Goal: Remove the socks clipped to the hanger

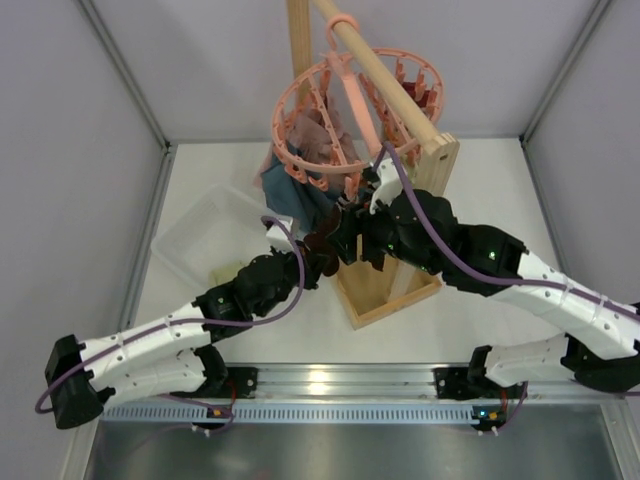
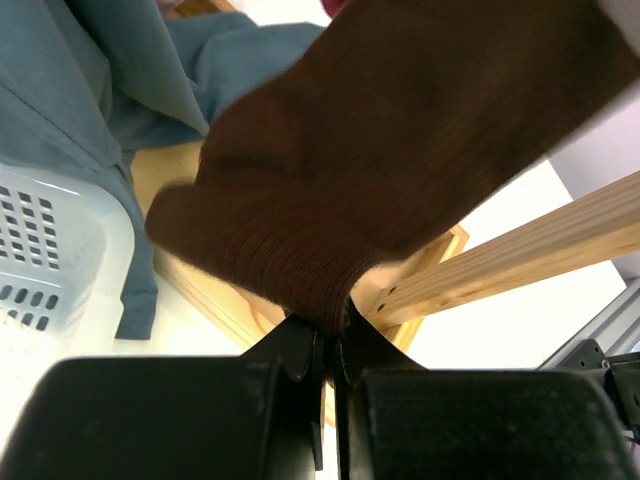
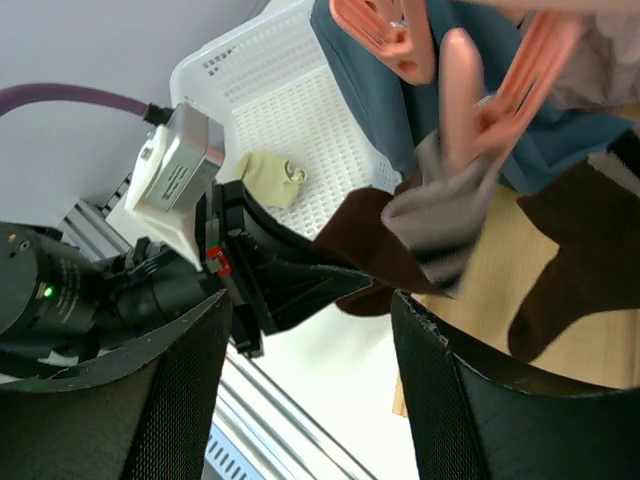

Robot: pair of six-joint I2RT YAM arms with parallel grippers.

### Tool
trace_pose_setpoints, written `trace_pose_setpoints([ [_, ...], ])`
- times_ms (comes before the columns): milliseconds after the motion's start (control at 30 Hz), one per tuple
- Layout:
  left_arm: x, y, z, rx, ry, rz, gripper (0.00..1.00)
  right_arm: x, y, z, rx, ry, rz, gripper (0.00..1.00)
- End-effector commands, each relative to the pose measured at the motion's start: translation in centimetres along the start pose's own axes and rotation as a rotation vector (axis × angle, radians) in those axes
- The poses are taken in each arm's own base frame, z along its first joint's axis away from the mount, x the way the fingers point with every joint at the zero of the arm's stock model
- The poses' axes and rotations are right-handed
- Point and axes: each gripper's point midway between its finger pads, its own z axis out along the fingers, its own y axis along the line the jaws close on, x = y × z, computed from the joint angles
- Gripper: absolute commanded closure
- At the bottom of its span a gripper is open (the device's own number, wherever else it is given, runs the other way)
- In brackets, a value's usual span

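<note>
The left jaws are pinched shut on the ribbed edge of the dark brown sock (image 2: 400, 150), which stretches up and away from them towards the salmon-pink hanger (image 1: 345, 85). The right jaws stand apart, gripping nothing, just below the hanger's pegs. Beyond them a pale cream sock (image 3: 272, 178) lies in the white basket (image 3: 290, 110).
</note>
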Motion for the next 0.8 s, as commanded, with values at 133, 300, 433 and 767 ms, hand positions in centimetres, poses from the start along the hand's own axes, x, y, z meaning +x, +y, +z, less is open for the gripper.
trace_pose_setpoints([
  [133,-1.1,-2.2,1.5,0.056,-0.023,-0.064,1.0,1.6,0.0,-1.2,-0.031,0.018,0.023,0.37],
  [300,-1.4,-2.6,1.5,0.068,-0.028,-0.068,1.0,1.7,0.0,-1.5,-0.042,0.017,0.024,0.37],
  [433,-1.7,-2.8,1.4,0.076,-0.032,-0.075,1.0,2.1,-0.4,-2.1,-0.038,0.017,0.021,0.37],
  [767,-0.9,-2.6,0.1,0.108,-0.021,-0.124,1.0,3.4,-2.0,-2.9,-0.024,-0.059,0.156,0.38],
])
